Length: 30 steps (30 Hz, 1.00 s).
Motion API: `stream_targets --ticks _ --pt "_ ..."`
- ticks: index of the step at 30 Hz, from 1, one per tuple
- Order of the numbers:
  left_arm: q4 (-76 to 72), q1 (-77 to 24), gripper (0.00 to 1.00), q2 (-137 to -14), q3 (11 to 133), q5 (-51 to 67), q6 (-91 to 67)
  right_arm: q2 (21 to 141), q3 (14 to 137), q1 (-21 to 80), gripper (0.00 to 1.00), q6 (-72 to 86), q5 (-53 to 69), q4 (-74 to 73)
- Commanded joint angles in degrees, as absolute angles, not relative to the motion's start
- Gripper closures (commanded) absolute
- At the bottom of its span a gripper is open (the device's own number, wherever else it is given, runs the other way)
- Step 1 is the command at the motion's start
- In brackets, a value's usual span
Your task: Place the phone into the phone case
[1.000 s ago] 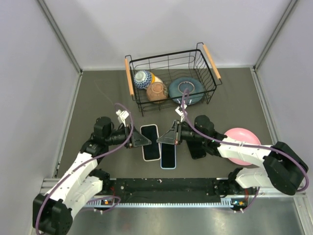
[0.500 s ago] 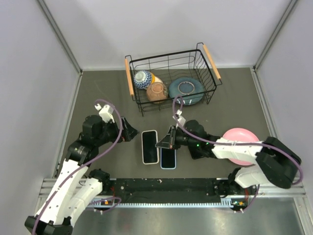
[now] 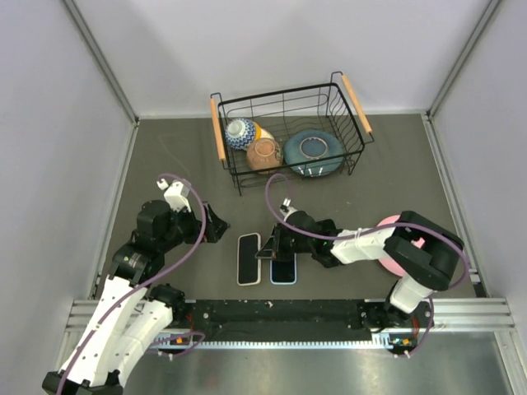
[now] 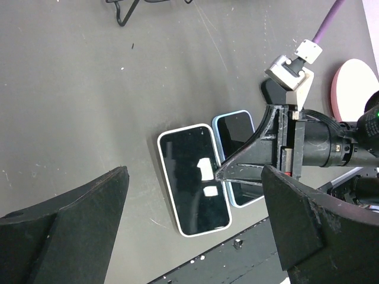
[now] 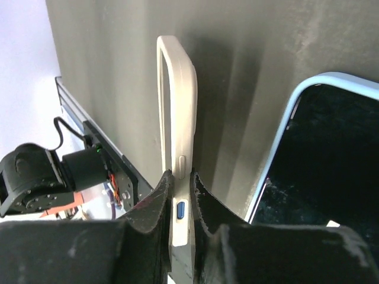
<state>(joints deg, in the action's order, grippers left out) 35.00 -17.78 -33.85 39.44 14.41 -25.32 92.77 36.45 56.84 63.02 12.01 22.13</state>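
L gripper [image 3: 216,228] withdrew, jaws wide; R gripper [image 5: 180,178] dropped, pinching white case [image 3: 249,258] rim beside blue phone [image 3: 283,267]. Step: prob. positioning case; next, let go and withdraw.

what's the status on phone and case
Left gripper open, clear of both. Right gripper shut on white-rimmed slab, at its edge; blue-rimmed slab alongside. Phone already in white case; nothing blocking.

White case [image 3: 249,258], phone inside, near table front; blue-rimmed phone [image 3: 283,271] flat just beside, to its right.
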Motion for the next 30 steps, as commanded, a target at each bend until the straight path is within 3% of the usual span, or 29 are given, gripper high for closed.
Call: stream_targets --ticks 1,7,11,13,19,22,23,25,27,30 --pt "33.0 -17.7 0.01 -33.8 39.1 15.4 -23.9 94.1 38.3 57.5 0.9 65.6 8.8 27.1" --pt "33.0 -17.7 0.01 -33.8 39.1 15.6 -23.9 92.6 41.4 57.5 0.81 62.2 6.7 18.8" --pt "33.0 -17.7 0.01 -33.4 39.0 14.9 -24.0 90.0 44.2 57.5 0.57 60.0 4.4 10.6" --pt "33.0 -17.7 0.01 -33.2 39.0 15.2 -24.0 88.3 44.6 57.4 0.54 58.6 1.8 7.5" --pt "32.3 -17.7 0.01 -31.4 39.0 18.5 -23.3 77.8 46.9 57.5 0.45 49.2 -4.6 -5.0" --pt "30.9 -17.7 0.01 -29.1 38.8 20.8 -22.9 71.2 46.8 57.5 0.31 45.2 -7.2 -9.5" --pt "30.5 -17.7 0.01 -28.4 38.4 21.7 -22.8 69.3 46.6 57.5 0.22 44.4 -7.9 -10.2" --pt "29.1 -17.7 0.01 -26.1 38.0 23.4 -23.0 63.8 45.7 57.6 0.16 42.3 -10.2 -12.5" --pt "27.3 -17.7 0.01 -24.4 36.8 24.9 -23.6 58.1 45.1 57.6 0.01 40.4 -12.0 -14.4" --pt "25.0 -17.7 0.01 -21.3 35.7 25.7 -24.3 50.0 43.9 57.6 0.01 38.2 -13.1 -15.8"
